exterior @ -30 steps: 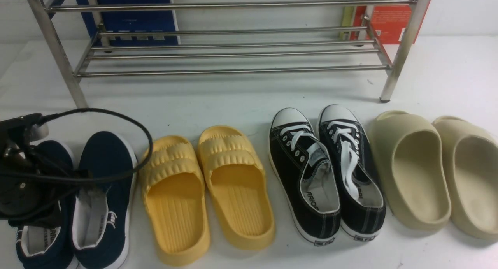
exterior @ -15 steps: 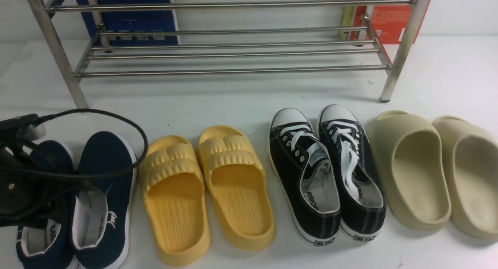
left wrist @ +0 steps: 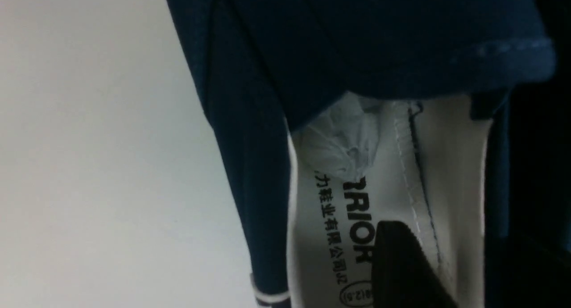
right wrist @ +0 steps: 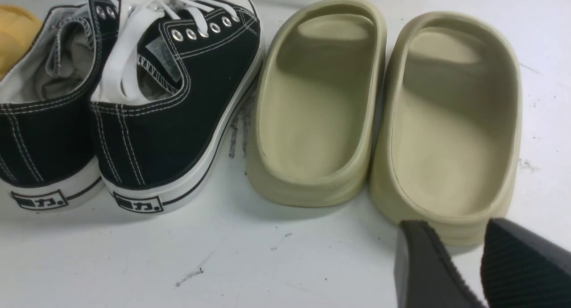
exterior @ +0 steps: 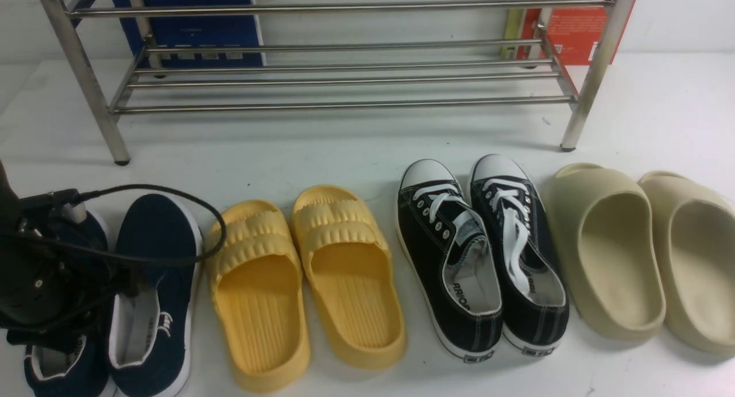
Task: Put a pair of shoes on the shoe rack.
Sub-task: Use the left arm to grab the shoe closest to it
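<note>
Sinking lower with the left gripper [exterior: 46, 305] over the pair of shoes [exterior: 155, 236] at near left, dipping one finger inside the outer shoe, grip impossible to tell; lying toes-first toward the shoe rack [exterior: 344, 104] ahead; keeping the right gripper [right wrist: 464, 263] parted, well apart.

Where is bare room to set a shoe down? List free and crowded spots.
Free: the lower bars of the shoe rack; the table strip between its front legs and the shoe toes. Crowded: the row of navy slip-ons, yellow slides, black sneakers, beige slides, side by side.
</note>
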### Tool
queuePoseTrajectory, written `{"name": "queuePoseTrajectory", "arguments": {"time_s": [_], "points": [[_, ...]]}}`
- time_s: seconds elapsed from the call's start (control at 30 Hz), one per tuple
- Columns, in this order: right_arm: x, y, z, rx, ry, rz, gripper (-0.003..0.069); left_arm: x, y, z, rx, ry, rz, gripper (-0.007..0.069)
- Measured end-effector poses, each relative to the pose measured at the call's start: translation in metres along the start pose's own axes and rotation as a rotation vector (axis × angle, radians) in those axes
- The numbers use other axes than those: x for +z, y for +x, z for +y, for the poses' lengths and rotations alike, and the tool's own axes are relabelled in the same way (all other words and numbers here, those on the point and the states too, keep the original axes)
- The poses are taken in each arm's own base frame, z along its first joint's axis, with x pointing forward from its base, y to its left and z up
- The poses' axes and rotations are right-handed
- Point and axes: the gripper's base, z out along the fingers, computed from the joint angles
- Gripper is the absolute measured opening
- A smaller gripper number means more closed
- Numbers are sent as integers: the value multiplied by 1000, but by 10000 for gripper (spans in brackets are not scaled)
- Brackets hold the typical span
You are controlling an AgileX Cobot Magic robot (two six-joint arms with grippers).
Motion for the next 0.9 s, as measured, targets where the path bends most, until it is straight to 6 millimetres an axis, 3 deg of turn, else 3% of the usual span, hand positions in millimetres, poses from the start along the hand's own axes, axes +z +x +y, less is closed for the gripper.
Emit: {"name": "queuePoseTrajectory", "arguments": {"time_s": [0.3,0.43,0.5,0.57,0.73,0.9], "points": [[0,0,0,0,0,0,239,14,-2,0,-12,-6,44,232],[0,0,0,0,0,0,239,14,-1,-1,-63,9,53,113],[0,0,0,0,0,0,239,13,-1,-2,-79,14,65,4],[0,0,0,0,0,0,239,11,0,-2,-77,13,67,-2],[0,0,0,0,0,0,239,-15,12,0,-60,4,53,-1],[0,0,0,0,0,0,239,-67,37,1,-59,39,-54,-1]]}}
